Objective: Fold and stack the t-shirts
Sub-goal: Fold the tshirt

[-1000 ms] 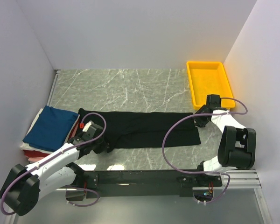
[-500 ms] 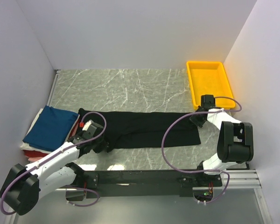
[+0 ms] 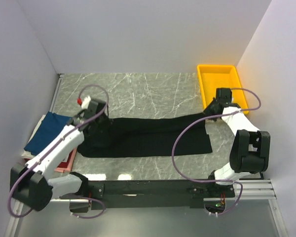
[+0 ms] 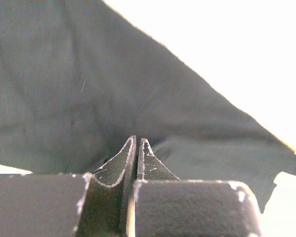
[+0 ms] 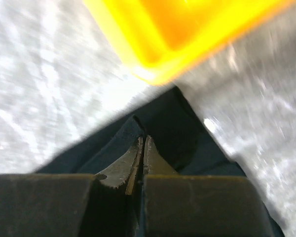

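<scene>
desk: what's the setting?

photographer: a grey marbled table (image 3: 138, 91) boxed in by plain white walls, with two white-and-black arms bolted at its near edge. a yellow tray (image 3: 221, 86) sits in the far right corner.

desk: where's the shirt they're working on?

photographer: the black t-shirt (image 3: 148, 140) lies stretched left to right across the middle of the table, a long dark band. its right end stops just short of the tray. its left end is bunched up beside the stack.

desk: and the claws?

photographer: the left gripper (image 4: 137, 140) is clamped tight on the shirt's left end. in its wrist view the fingers meet, with dark cloth spreading away from their tips. the right gripper (image 5: 142, 139) is pinched closed on the far right corner of the same shirt. the tray's corner sits just beyond it, blurred.

desk: the stack?

photographer: it's at the table's left edge, by the wall. a folded navy-blue t-shirt (image 3: 45, 134) is on top and a red t-shirt (image 3: 67, 159) shows under it. a thin edge of a pink t-shirt (image 3: 59, 169) shows at the bottom. the left arm crosses over the pile, so part of it is hidden.
</scene>
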`<control>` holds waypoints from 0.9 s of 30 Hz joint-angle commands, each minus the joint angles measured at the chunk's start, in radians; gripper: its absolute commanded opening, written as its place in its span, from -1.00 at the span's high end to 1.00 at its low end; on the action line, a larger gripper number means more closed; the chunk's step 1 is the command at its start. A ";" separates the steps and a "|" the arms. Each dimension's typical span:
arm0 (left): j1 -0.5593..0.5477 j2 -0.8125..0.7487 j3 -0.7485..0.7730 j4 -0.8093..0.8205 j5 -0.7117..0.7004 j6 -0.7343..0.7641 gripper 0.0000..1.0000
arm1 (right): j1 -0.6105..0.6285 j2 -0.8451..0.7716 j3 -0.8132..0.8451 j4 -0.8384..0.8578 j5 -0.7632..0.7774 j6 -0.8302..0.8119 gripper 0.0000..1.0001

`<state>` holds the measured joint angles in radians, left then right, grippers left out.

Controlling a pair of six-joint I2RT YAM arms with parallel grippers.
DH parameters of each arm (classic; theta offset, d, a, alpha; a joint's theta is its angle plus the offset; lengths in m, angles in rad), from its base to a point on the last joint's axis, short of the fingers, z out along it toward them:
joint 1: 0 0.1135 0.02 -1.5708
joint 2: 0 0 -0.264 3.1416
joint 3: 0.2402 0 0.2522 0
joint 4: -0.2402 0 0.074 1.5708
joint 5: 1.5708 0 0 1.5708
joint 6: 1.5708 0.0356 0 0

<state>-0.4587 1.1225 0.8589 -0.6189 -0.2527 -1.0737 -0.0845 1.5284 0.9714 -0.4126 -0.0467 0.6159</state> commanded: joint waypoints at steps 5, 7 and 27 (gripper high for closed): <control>0.144 0.253 0.380 -0.021 -0.089 0.146 0.99 | 0.005 0.096 0.220 0.049 0.015 -0.004 1.00; 0.164 0.308 0.448 -0.022 -0.080 0.182 0.99 | 0.005 0.136 0.257 0.070 0.004 -0.004 1.00; 0.218 0.620 0.782 -0.039 0.024 0.340 0.99 | 0.003 0.237 0.385 0.172 -0.001 -0.008 1.00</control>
<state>-0.2489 1.7363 1.6024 -0.6724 -0.2436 -0.7670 -0.0830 1.7573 1.2984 -0.2901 -0.0643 0.6159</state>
